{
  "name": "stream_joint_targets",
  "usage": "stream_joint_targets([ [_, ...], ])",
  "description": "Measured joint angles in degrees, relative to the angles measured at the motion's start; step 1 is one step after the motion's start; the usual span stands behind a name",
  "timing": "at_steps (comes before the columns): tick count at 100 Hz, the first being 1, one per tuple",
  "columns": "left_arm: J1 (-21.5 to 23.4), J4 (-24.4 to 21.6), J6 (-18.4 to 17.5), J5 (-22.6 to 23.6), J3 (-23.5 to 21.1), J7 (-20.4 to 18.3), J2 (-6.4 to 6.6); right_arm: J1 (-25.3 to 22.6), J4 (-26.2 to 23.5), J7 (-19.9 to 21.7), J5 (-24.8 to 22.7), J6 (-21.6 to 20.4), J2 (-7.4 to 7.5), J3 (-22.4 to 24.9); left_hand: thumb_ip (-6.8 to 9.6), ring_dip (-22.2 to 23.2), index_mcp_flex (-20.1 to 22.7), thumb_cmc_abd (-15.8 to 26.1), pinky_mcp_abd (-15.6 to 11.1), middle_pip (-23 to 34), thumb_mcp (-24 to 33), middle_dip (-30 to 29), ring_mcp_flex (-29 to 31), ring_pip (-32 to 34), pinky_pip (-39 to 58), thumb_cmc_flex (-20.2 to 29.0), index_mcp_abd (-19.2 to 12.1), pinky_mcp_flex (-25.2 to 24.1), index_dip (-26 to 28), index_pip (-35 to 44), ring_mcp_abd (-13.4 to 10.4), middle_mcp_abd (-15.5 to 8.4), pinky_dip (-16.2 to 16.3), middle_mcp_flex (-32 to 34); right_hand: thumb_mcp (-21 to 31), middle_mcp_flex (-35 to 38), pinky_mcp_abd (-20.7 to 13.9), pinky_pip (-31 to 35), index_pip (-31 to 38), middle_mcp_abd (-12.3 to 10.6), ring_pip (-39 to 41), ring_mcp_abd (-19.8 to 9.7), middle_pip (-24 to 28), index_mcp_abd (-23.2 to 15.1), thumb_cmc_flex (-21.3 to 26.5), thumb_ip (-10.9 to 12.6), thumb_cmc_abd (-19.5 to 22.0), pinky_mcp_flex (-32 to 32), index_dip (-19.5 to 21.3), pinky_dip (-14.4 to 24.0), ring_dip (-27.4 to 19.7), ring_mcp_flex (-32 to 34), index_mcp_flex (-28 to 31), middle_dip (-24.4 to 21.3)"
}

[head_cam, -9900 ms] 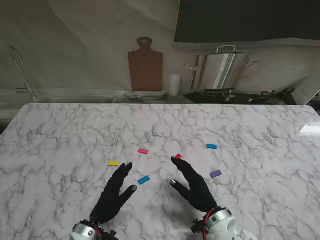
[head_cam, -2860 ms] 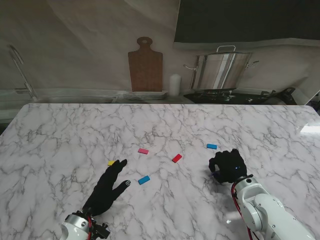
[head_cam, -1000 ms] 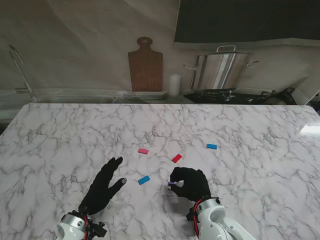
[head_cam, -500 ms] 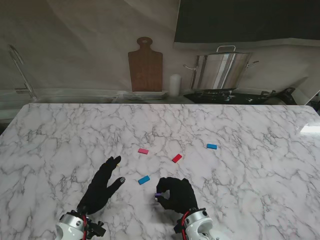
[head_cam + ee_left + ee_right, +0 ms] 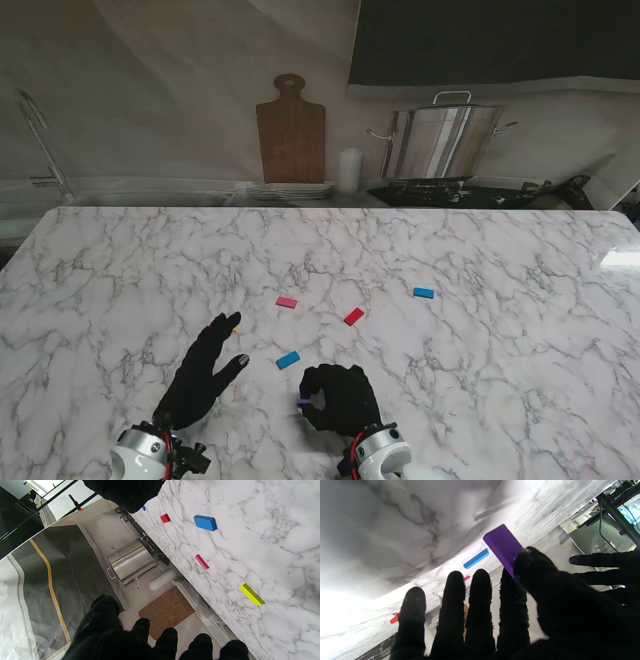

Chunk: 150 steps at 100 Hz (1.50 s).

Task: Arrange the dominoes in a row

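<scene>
My right hand [image 5: 338, 397] is shut on a purple domino [image 5: 303, 401], pinched between thumb and index finger [image 5: 503, 545], just above the marble table [image 5: 500, 250] near me. A blue domino [image 5: 288, 360] lies just beyond it. My left hand [image 5: 205, 368] hovers open above the table on the left, its fingertips almost covering a yellow domino [image 5: 236, 330], which shows plainly in the left wrist view [image 5: 251, 594]. Farther off lie a pink domino [image 5: 287, 302], a red domino [image 5: 354, 316] and a second blue domino [image 5: 424, 293].
Beyond the table's far edge stand a wooden cutting board [image 5: 290, 128], a white cylinder [image 5: 348, 168] and a steel pot [image 5: 440, 138] on a stove.
My right hand went right to the purple domino, closed on it, and has carried it back left and nearer to me. The left hand shifted slightly left, partly covering the yellow domino.
</scene>
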Motion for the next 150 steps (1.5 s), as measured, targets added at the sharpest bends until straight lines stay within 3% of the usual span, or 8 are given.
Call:
stream_joint_targets([
  [113,0.1,-0.1,-0.3,0.0,-0.2,0.2,-0.05,0.7,1.3,1.6,-0.3,0.4,0.15,-0.7,0.0,0.0,0.0,0.0,0.0,0.0,0.0,0.0,0.0,0.0,0.0,0.0,0.0,0.0,0.0,0.0,0.0,0.0,0.0,0.0,0.0,-4.4,-2.6,1.2,0.8,0.0,0.6,0.0,0.5,0.1,0.0,0.0,0.7,-1.9,-0.1,1.6,0.3,-3.7,-3.0,0.6],
  [150,0.2,-0.2,-0.5,-0.1,-0.3,0.2,-0.05,0.6,0.8,2.6,-0.8,0.5,0.52,-0.6,0.0,0.0,0.0,0.0,0.0,0.0,0.0,0.0,0.0,0.0,0.0,0.0,0.0,0.0,0.0,0.0,0.0,0.0,0.0,0.0,0.0,-10.5,-2.9,1.1,0.8,0.6,0.2,0.2,0.7,4.4,-1.0,0.0,0.8,-3.4,0.0,1.7,0.3,-7.9,-7.5,0.6],
])
